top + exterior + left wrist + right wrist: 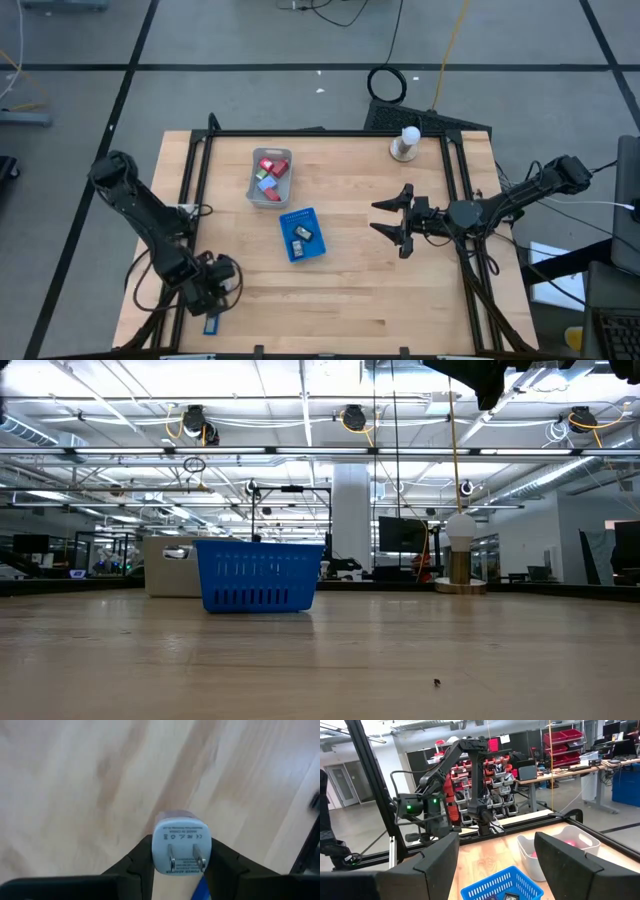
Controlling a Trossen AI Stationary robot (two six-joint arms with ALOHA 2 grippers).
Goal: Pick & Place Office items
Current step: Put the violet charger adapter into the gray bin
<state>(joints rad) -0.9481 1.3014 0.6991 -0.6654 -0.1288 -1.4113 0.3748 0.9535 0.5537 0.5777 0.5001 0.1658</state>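
My left gripper (181, 857) is near the table's near left corner (218, 283), shut on a small pale blue plug adapter (180, 842) with two metal prongs. My right gripper (400, 224) hovers open over the right half of the table, its fingers pointing toward the table's left; the right wrist view (495, 862) shows nothing between them. A blue basket (302, 235) stands mid-table with a few small dark items inside. A grey tray (270, 178) farther back holds red and pale blue pieces. My left gripper pinches the plug adapter between its two fingers (142, 862) on two opposite sides of the body (159, 851). The pronged face (182, 860) is turned toward the wrist camera. The fingers point down at the wooden table from above. The adapter is clear of the table.
A white knob on a round base (406, 143) stands near the far right corner of the table. A black frame (330, 132) runs along the table's far, left and right edges. Bare wood lies between the basket and the near edge (320, 660).
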